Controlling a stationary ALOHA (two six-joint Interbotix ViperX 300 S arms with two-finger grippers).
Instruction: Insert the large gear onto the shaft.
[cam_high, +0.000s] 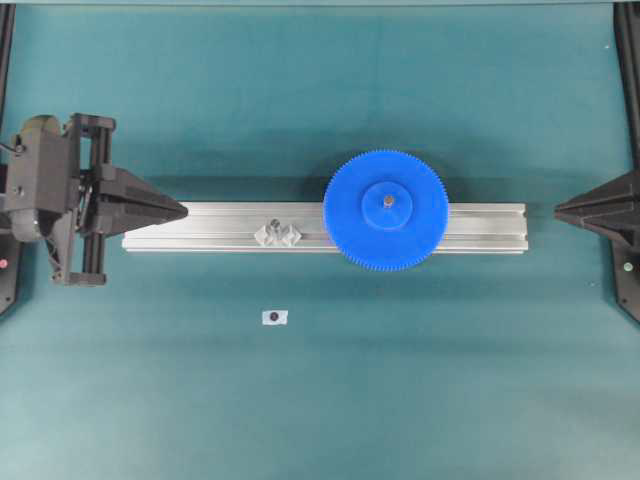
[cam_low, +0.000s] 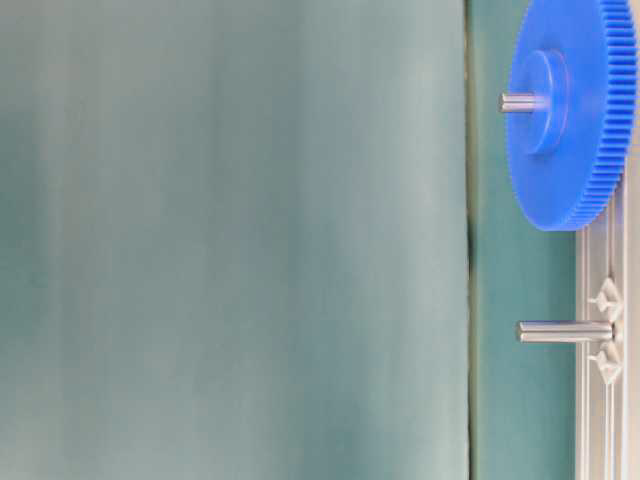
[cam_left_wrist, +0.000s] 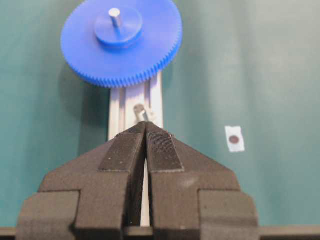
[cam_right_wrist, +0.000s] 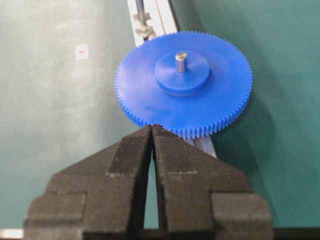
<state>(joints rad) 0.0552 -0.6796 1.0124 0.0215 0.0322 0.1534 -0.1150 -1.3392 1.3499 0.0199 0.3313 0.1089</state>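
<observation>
The large gear (cam_high: 350, 215) is a bright-blue toothed disc lying flat on the aluminium rail (cam_high: 200, 225). The shaft (cam_high: 387, 203) pokes its silvery tip up through the gear's hub, as the table-level view shows too: gear (cam_low: 590, 120), shaft (cam_low: 515, 101). My left gripper (cam_high: 186, 210) is shut and holds nothing, hanging by the rail's left end, well away from the gear (cam_left_wrist: 90, 55). My right gripper (cam_high: 557, 210) is shut and holds nothing, just past the rail's right end. In its wrist view the tips (cam_right_wrist: 152, 127) point at the gear's rim (cam_right_wrist: 150, 100).
A second bare pin (cam_high: 272, 228) stands on clear tabs on the rail between my left gripper and the gear; it also shows in the table-level view (cam_low: 560, 331). A small white sticker with a dark dot (cam_high: 274, 317) lies on the green mat in front of the rail.
</observation>
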